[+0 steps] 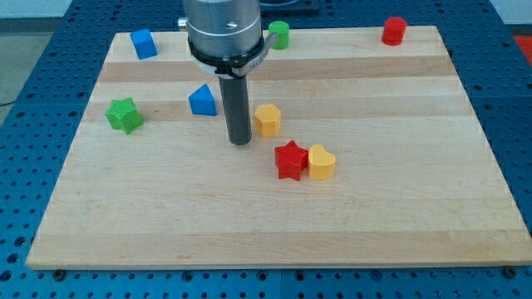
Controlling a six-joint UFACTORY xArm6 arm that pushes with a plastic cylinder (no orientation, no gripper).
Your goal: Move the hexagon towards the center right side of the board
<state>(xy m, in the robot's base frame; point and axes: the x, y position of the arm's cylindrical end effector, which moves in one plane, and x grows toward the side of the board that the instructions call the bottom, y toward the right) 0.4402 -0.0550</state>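
Note:
The yellow hexagon block (267, 120) lies near the middle of the wooden board (399, 216). My tip (239, 141) rests on the board just left of the hexagon, a small gap from its left side and slightly below its centre. The rod rises from there to the arm's round metal body at the view's top. A red star block (290, 160) and a yellow heart-shaped block (322, 162) lie touching each other, below and right of the hexagon.
A blue triangle block (202, 100) lies left of the rod. A green star block (124, 115) is near the left edge. A blue block (144, 44) sits top left, a green cylinder (279, 35) top middle, a red cylinder (394, 31) top right.

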